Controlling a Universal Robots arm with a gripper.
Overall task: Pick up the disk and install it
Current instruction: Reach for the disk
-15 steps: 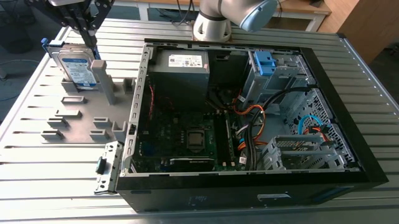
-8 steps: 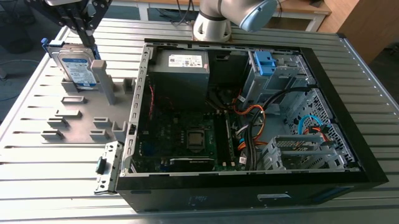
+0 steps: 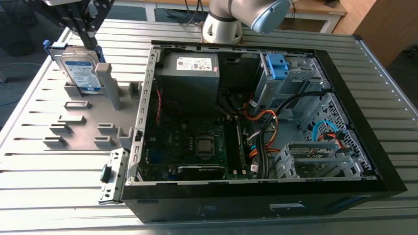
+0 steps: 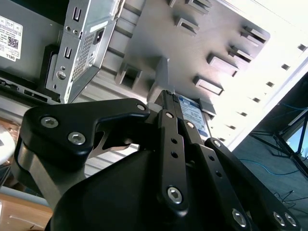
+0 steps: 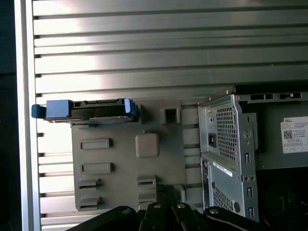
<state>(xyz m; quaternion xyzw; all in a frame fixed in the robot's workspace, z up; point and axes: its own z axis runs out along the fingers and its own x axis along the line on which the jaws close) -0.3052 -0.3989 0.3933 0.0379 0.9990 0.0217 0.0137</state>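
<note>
**Disk** [image 3: 77, 73]: stands on edge, seated in a slot at the far end of the grey holder plate [image 3: 78, 127], off the exterior view's left of the open computer case [image 3: 261, 198]. The first wrist view gives its upper edge from above [image 5: 91, 110], blue frame at both ends. The second wrist view gives part of its label [image 4: 195, 115].

**Claw** [image 3: 95, 45]: narrow, fingers drawn together to a point [image 4: 168, 96]. The tip sits clear of the disk, above and to the side of it.

**Holder plate**: lies flat on the slatted metal counter [image 3: 39, 169], beside the case.

**Case interior, exterior view**: grey box with white sticker [image 3: 189, 78], and a blue clip [image 3: 277, 66] in the drive cage.
</note>
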